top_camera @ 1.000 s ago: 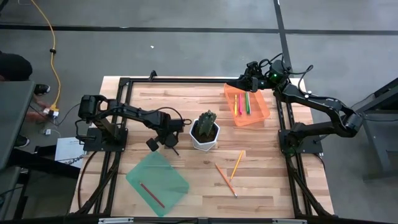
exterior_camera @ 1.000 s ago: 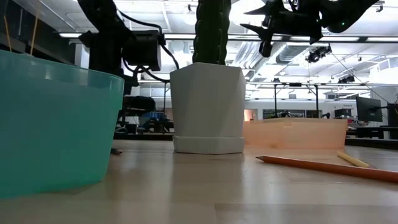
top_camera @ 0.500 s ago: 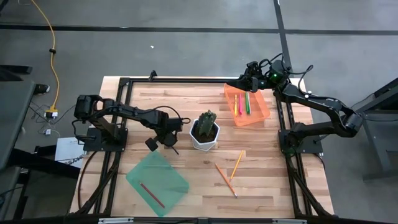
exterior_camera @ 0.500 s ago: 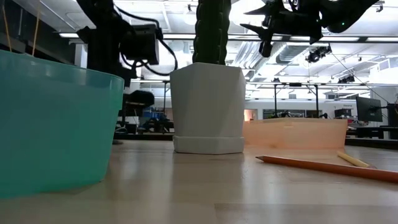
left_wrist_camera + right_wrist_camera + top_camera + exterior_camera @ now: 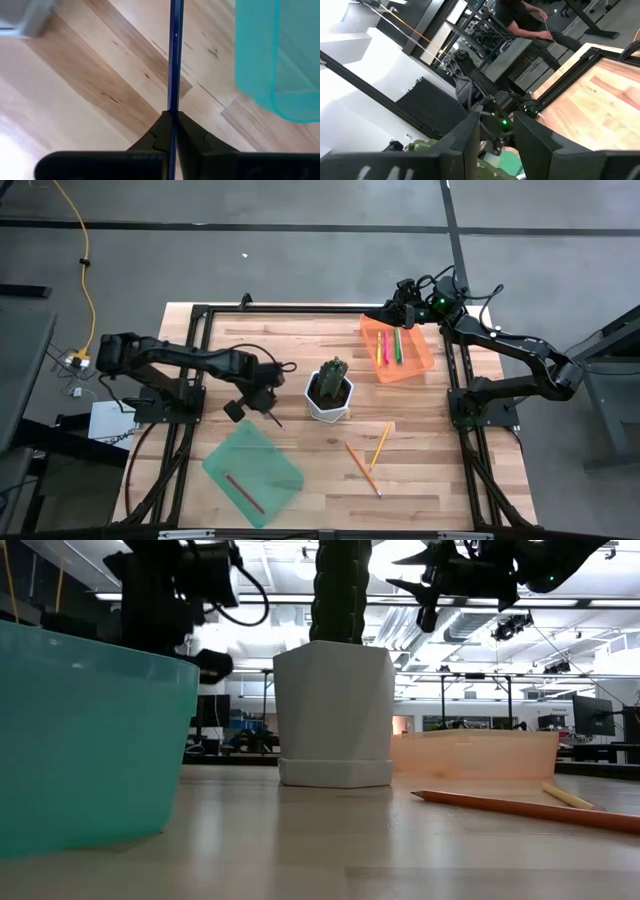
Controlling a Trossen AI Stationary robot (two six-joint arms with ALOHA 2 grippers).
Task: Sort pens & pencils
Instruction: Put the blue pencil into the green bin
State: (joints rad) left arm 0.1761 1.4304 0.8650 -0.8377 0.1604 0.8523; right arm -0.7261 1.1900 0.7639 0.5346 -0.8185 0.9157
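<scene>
Two trays anchor the scene: teal tray (image 5: pixel 253 462) lower left with a red pencil (image 5: pixel 243 493), orange tray (image 5: pixel 398 348) upper right with pens (image 5: pixel 390 346). Left gripper (image 5: pixel 173 131) clamps a dark pencil (image 5: pixel 175 55), probably light, stiff, best pinched mid-shaft. Right gripper (image 5: pixel 496 131), fingers apart, hovers upper right.

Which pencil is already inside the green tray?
The red pencil. It lies alone in the green tray, while the two orange pencils lie on the bare table, and the left gripper holds a dark pencil.
</scene>
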